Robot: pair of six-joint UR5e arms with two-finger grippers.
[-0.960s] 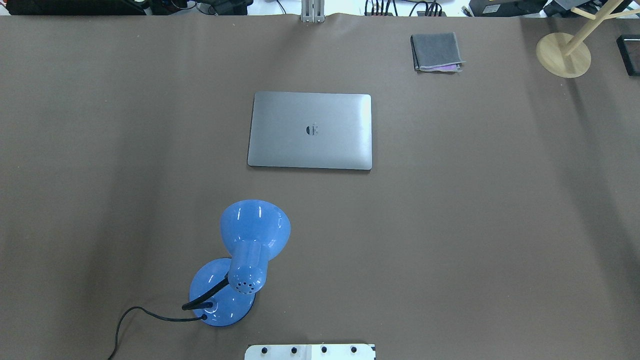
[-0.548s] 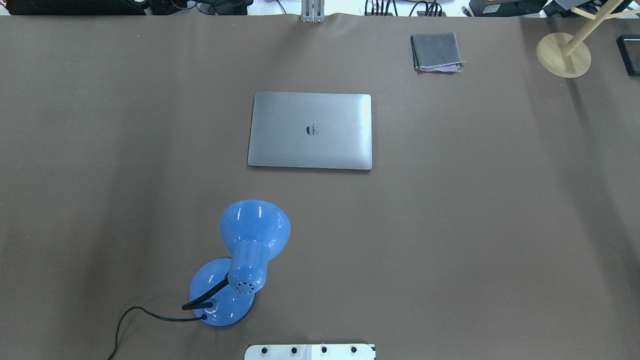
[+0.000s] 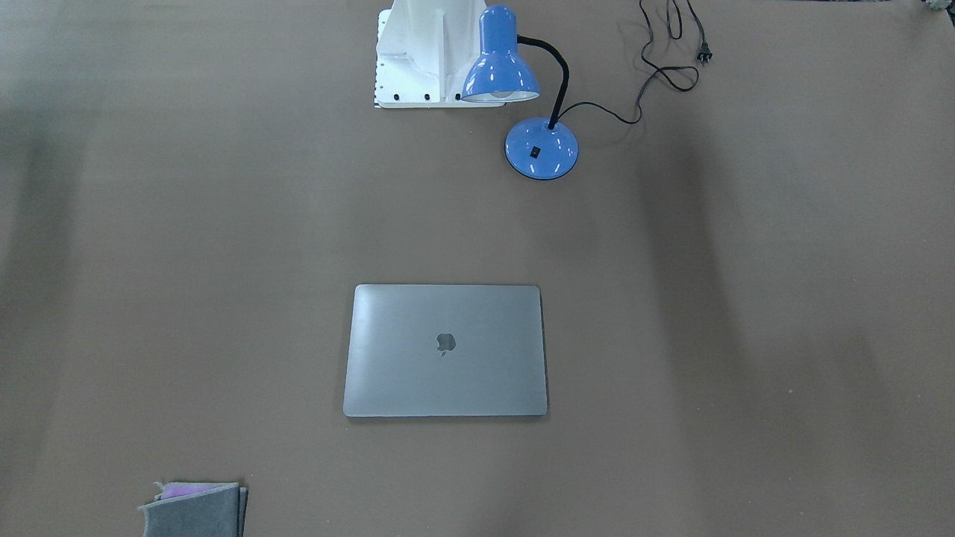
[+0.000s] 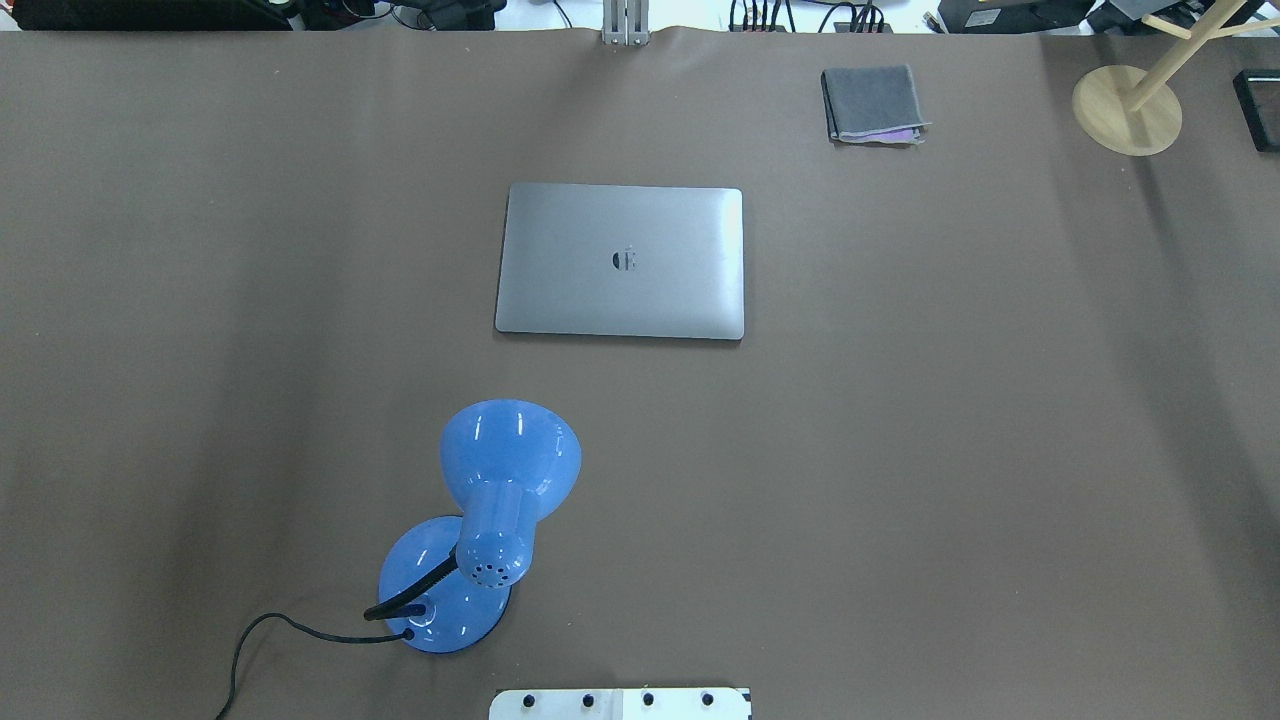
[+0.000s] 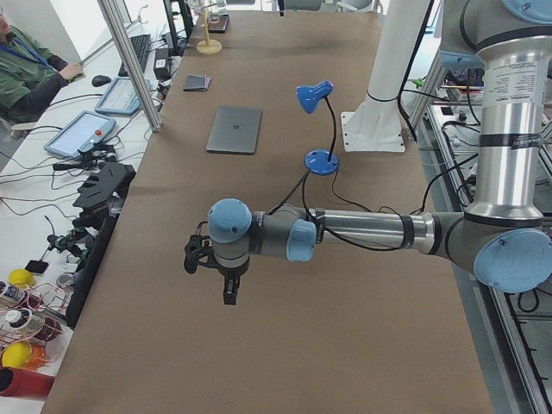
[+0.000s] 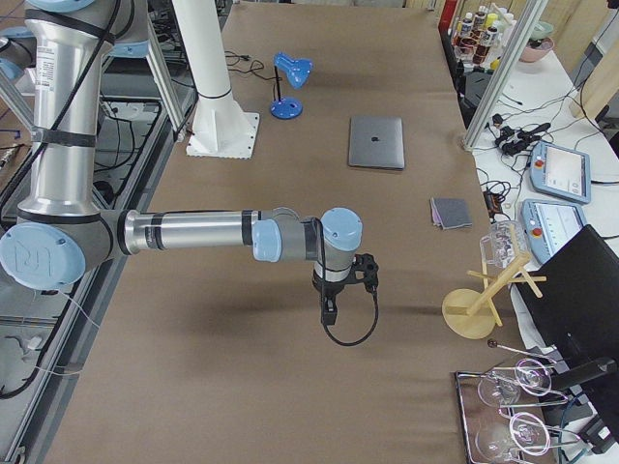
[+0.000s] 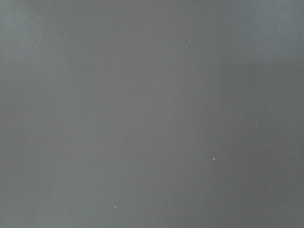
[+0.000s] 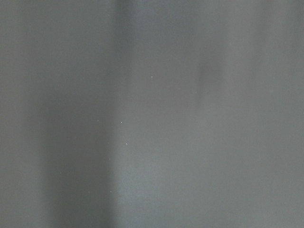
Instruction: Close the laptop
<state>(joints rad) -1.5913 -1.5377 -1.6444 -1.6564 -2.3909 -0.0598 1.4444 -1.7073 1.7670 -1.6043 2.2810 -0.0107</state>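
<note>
We find the laptop (image 4: 620, 260) lying flat on the table (image 4: 950, 400), a little beyond its middle as seen from the robot's side. Its lid is fully down: the grey top with the logo faces up, and no keyboard, trackpad or screen shows in any view. From the front view the lid's edges line up with the base and we make out no gap, so we judge the closing itself to be done.

Nothing touches the laptop. The left gripper (image 5: 229, 296) hangs over the table's end on the robot's left, pointing down, well apart from the laptop. The right gripper (image 6: 329, 311) hangs likewise over the opposite end, also well apart. Both show only in the side views, so we cannot tell how far either is opened; neither appears to carry anything. Both wrist cameras show only bare table surface, which fits with the arms being parked away from the work.

The blue lamp (image 4: 495, 520) stands between the robot's base and the laptop, apart from it. A folded grey cloth (image 4: 872, 103) lies near the far edge, and a wooden stand (image 4: 1127, 108) sits at the far right corner.

As we read it, little or nothing is left of the task; at most the lid's full seating could be confirmed.
</note>
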